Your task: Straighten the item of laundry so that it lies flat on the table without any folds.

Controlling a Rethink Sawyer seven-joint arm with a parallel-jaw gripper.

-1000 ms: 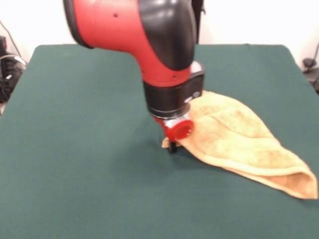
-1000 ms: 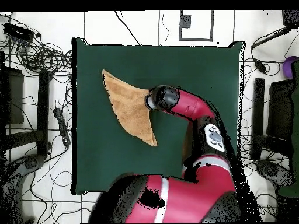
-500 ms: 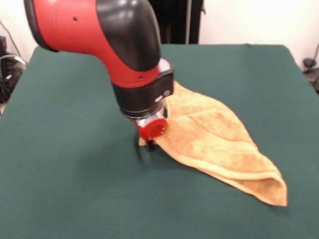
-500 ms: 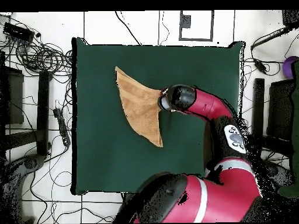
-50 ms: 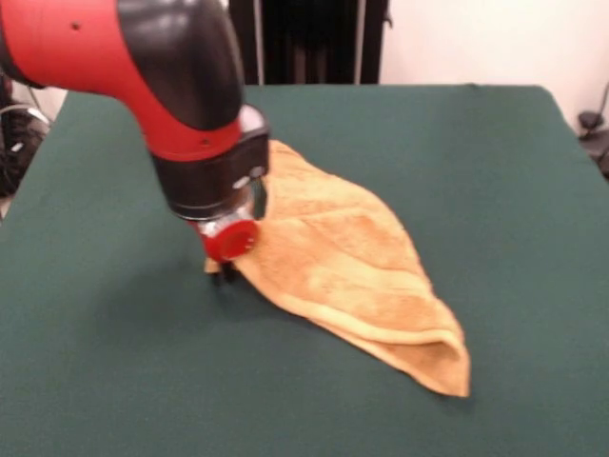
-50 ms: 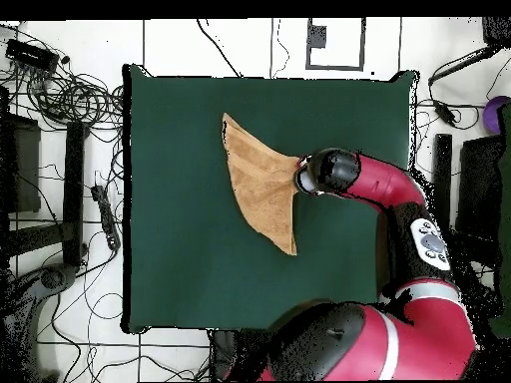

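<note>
Towel [image 5: 352,276] of golden-tan terry lies doubled over on the table [image 5: 476,171], folded into a long, roughly triangular shape with a rolled fold edge along its near side in the front view. One pointed end reaches toward the camera there, and the broader end sits under the arm's wrist. In the overhead view the towel [image 6: 261,185] lies near the middle of the green cloth [image 6: 180,199], well clear of every edge. The gripper [image 5: 221,269] is down at the towel's corner, just above the table surface, and that corner appears pinched and lifted slightly; the jaws look clenched on the towel. The red and black arm [image 6: 384,185] reaches in from one side in the overhead view.
</note>
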